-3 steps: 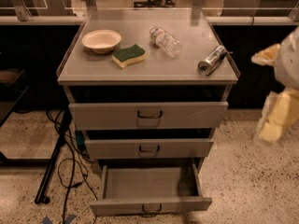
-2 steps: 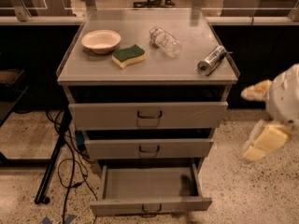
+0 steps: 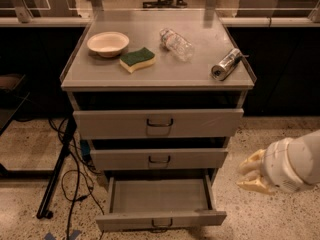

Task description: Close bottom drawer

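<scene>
Down goes the arm on the right: a second ago the pincer [image 3: 245,177] was up beside the counter edge, and now it sits low, about level with the gap between the two lower drawers, off the cabinet's right flank. Nothing else has shifted.

Nearest me, the bottom drawer [image 3: 160,200] is pulled well out towards the camera, its bare grey floor showing and its slim front panel with the little dark handle [image 3: 161,223] right at the lower edge of view. Not closed at all yet, so the job itself hasn't started. The pincer is clear of it, to the right and a bit behind that front panel, touching nothing. It reads as released, its cream fingers [image 3: 251,163] spread with nothing between them.

My read: that drop puts me at drawer height, which is what I need. Next comes swinging left and round to the front panel, then pushing it straight in. Pushing off-centre could skew the drawer on its runners.

Behind, the middle drawer [image 3: 159,159] sits a touch proud, and the top drawer [image 3: 159,123] above it likewise. Black cables [image 3: 70,176] trail on the speckled floor to the left.

Further back on the counter [image 3: 200,76]: a sponge [image 3: 137,59], a silver can [image 3: 226,64] on its side, a bowl [image 3: 108,43] and a clear bottle [image 3: 176,44] lying down.
</scene>
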{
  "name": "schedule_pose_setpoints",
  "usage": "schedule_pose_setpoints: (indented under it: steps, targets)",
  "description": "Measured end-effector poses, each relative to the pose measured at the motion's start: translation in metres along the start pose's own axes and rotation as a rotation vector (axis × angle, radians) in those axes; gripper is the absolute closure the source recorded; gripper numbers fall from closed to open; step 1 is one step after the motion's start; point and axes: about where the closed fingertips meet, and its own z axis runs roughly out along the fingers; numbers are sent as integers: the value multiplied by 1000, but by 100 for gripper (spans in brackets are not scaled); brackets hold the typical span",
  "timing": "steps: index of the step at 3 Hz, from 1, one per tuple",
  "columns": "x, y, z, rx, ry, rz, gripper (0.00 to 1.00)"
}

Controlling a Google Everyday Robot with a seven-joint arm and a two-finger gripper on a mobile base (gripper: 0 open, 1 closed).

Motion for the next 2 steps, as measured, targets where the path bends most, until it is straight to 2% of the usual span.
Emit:
schedule_pose_setpoints:
  steps: [1, 2]
  targets:
    - [6, 3, 12, 8, 1, 10, 89]
    - [6, 3, 12, 8, 1, 10, 100]
